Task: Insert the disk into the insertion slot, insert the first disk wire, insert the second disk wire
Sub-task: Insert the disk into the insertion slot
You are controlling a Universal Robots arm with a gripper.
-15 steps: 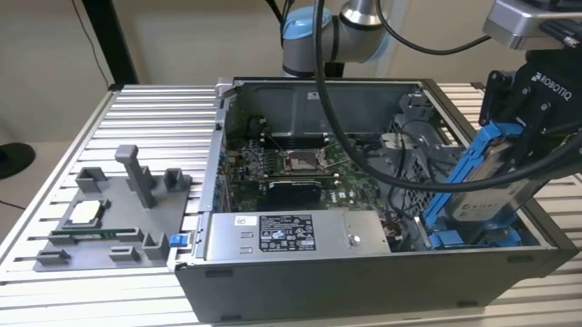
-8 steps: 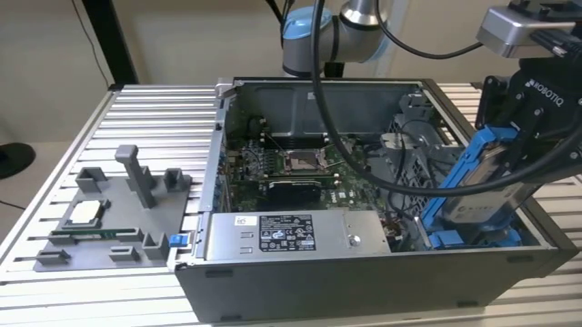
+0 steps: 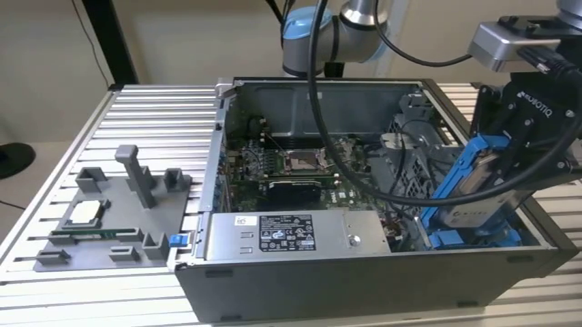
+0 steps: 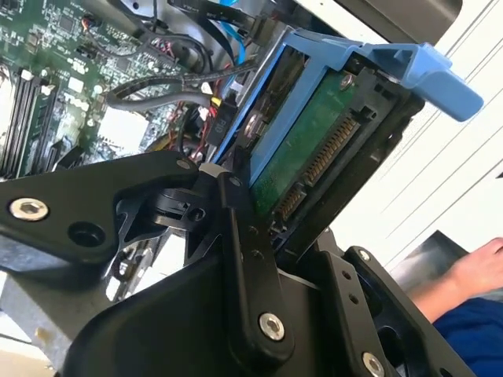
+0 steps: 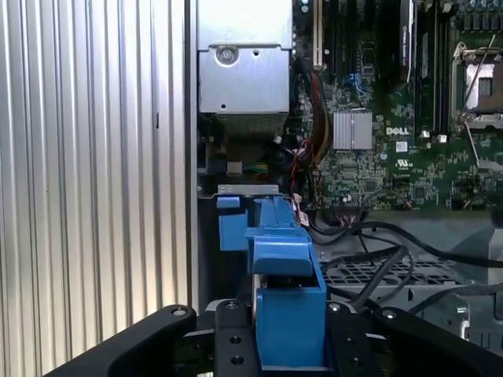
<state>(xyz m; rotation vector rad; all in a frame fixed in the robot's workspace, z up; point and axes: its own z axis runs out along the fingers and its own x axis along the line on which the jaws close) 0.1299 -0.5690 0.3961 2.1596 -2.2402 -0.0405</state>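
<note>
My gripper (image 3: 502,160) is shut on the disk (image 3: 480,204), a silver-grey drive in a bright blue carrier. I hold the disk tilted steeply, its low end down inside the open computer case (image 3: 364,286) at the exterior view's right. That end sits at the blue rails of the insertion slot (image 3: 473,238). In the second wrist view the disk (image 4: 314,149) shows its green board and connector between my black fingers (image 4: 244,236). In the first wrist view the blue carrier (image 5: 284,298) points toward the slot's blue tabs (image 5: 230,228). Loose black wires (image 5: 369,259) lie over perforated metal beside the slot.
A grey power-supply box (image 3: 291,235) with a white sticker fills the case's near side. The motherboard (image 3: 291,163) lies in the middle. A grey fixture (image 3: 109,218) with small parts stands on the slatted table at the exterior view's left. A person's hand (image 4: 479,267) rests beyond the case.
</note>
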